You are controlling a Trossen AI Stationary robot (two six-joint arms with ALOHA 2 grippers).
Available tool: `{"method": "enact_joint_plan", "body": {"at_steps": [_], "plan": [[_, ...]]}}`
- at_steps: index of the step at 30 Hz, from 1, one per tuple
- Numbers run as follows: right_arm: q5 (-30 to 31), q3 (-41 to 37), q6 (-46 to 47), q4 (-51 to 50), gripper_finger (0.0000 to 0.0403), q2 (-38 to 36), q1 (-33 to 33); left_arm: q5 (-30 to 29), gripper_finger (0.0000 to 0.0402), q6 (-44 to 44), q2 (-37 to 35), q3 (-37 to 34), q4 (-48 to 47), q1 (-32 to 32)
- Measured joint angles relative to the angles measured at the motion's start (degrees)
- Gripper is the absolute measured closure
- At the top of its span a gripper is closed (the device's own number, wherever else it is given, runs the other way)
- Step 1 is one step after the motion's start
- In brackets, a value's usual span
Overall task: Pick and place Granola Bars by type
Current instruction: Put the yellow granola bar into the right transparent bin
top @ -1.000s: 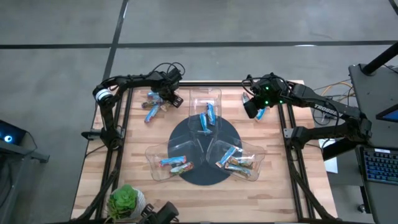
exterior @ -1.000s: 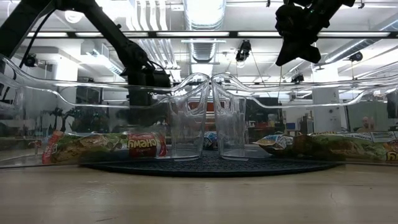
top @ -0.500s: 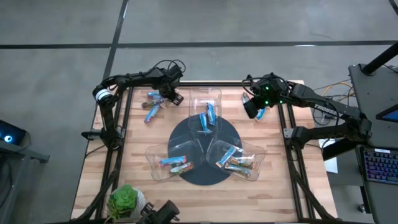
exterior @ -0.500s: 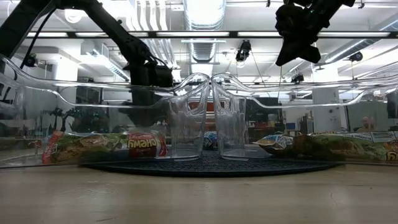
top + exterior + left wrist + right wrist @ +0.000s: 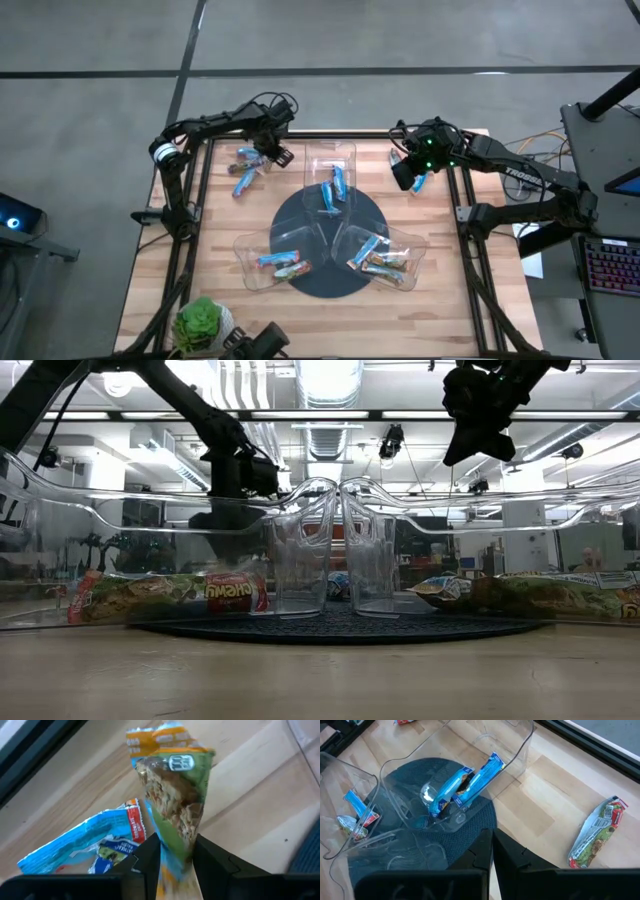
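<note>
My left gripper (image 5: 277, 154) stands over the table's far left part, pointing down, shut on a green-and-orange granola bar (image 5: 172, 785). Two blue bars (image 5: 243, 181) lie on the wood beside it, one showing in the left wrist view (image 5: 95, 845). Three clear trays on a dark round mat (image 5: 300, 215) hold bars: blue ones in the far tray (image 5: 331, 178), mixed ones in the near left tray (image 5: 275, 262) and near right tray (image 5: 380, 258). My right gripper (image 5: 404, 172) hangs shut and empty above the far right, over a green-and-red bar (image 5: 597, 832). My left gripper pinches one end of the green-and-orange bar (image 5: 176, 840) between its two fingers (image 5: 150, 857), coming from above and pointing down. The bar hangs below the fingers, its orange end (image 5: 160, 735) lowest. Whether that end is clear of the wood I cannot tell.
The trays' tall clear walls (image 5: 310, 540) stand between the two arms. A small potted plant (image 5: 200, 322) sits at the near left corner. Bare wood lies near the front edge (image 5: 330, 320) and along both sides of the mat.
My left gripper has gone up, still shut on the green-and-orange bar, drawing it up from beside the blue bars. The right arm has kept still.
</note>
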Motion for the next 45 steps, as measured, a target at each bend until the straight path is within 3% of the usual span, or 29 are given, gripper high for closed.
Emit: {"method": "enact_joint_plan", "body": {"at_steps": [11, 22, 28, 39, 45], "plan": [[0.0, 0.0, 0.0, 0.1, 0.0394, 0.0, 0.0, 0.0, 0.0310, 1.6, 0.0, 6.8, -5.4, 0.0], [0.0, 0.0, 0.0, 0.1, 0.0394, 0.0, 0.0, 0.2, 0.0309, 1.2, 0.1, 5.5, -3.4, 0.0], [0.0, 0.0, 0.0, 0.1, 0.0394, 0.0, 0.0, 3.0, 0.0306, 0.9, 0.1, 4.4, -1.5, 0.0], [-0.2, 0.0, 0.2, 0.1, 0.0394, 0.0, 0.0, 3.3, 0.0199, 7.2, 0.2, 0.9, 6.1, -0.3], [-0.3, 0.0, 0.2, 0.1, 0.0394, 0.0, 0.0, 3.3, 0.0177, 7.5, 0.6, 0.0, 10.1, -0.3]]}}
